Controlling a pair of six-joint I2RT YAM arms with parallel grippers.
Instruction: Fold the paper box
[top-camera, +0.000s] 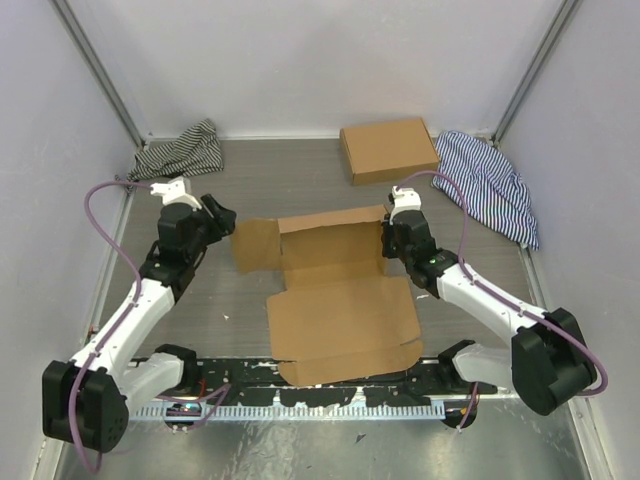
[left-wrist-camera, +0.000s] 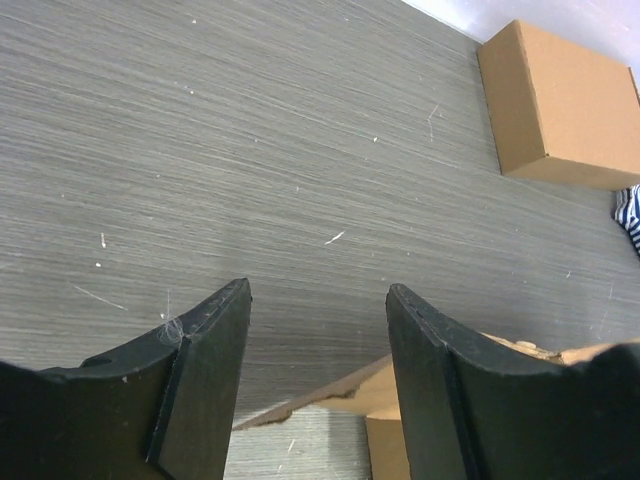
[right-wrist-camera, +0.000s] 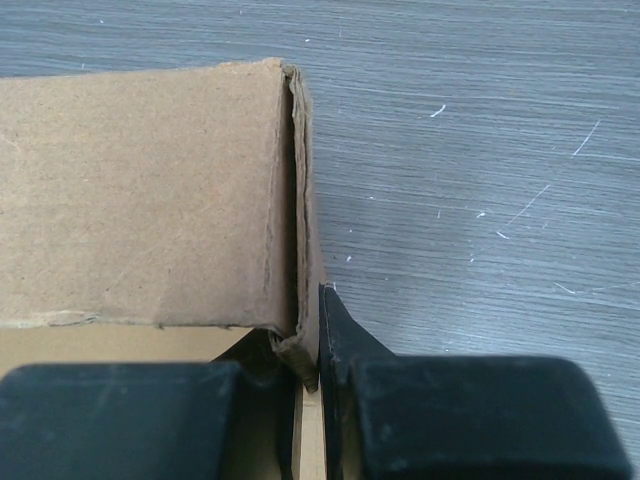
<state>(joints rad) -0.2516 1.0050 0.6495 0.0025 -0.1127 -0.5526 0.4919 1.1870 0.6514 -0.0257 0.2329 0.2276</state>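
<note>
The paper box (top-camera: 340, 305) lies partly flat in the middle of the table, its back wall (top-camera: 330, 222) raised. My right gripper (top-camera: 388, 240) is at the box's right back corner. In the right wrist view its jaws (right-wrist-camera: 310, 365) are shut on the doubled side wall (right-wrist-camera: 305, 250) of the paper box (right-wrist-camera: 140, 190). My left gripper (top-camera: 224, 222) hovers just left of the box's left flap (top-camera: 255, 245), open. In the left wrist view its fingers (left-wrist-camera: 420, 370) stand apart, and the flap's torn edge (left-wrist-camera: 330, 395) shows low between them, untouched.
A formed flat brown cardboard box (top-camera: 388, 150) sits at the back, also seen in the left wrist view as a box (left-wrist-camera: 560, 100). Striped cloths lie at the back left (top-camera: 185, 148) and back right (top-camera: 495, 185). White walls enclose the table.
</note>
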